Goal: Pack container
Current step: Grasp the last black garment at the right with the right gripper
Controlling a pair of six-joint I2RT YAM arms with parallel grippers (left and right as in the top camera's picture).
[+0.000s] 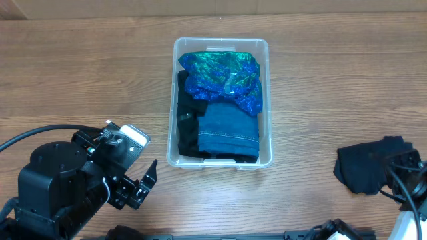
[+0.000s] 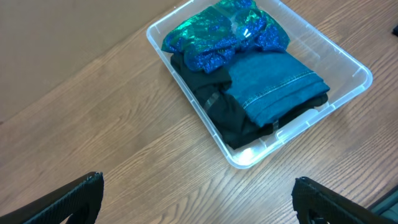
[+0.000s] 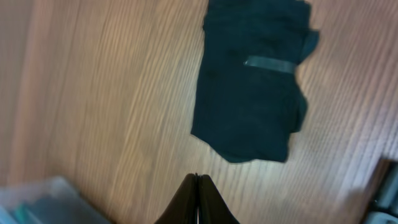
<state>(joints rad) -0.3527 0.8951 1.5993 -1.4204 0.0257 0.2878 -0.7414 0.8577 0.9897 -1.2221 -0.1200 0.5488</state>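
Observation:
The clear plastic container (image 1: 220, 42) stands at the table's middle. It holds a blue-green sequined garment (image 1: 223, 73) at the far end, folded blue jeans (image 1: 229, 128) at the near end and a black garment (image 1: 185, 120) along its left side. The left wrist view shows the container (image 2: 357, 71) with the jeans (image 2: 273, 81). My left gripper (image 2: 198, 199) is wide open and empty over bare table, near-left of the container (image 1: 145, 187). A folded black garment (image 1: 363, 168) lies on the table at the right. My right gripper (image 3: 198, 182) is shut and empty, high above that garment (image 3: 249, 81).
The right arm's body (image 1: 407, 180) sits beside the loose black garment at the table's right edge. A corner of the container (image 3: 43, 199) shows blurred at the lower left of the right wrist view. The wooden table (image 1: 80, 73) runs bare on the left side of the container.

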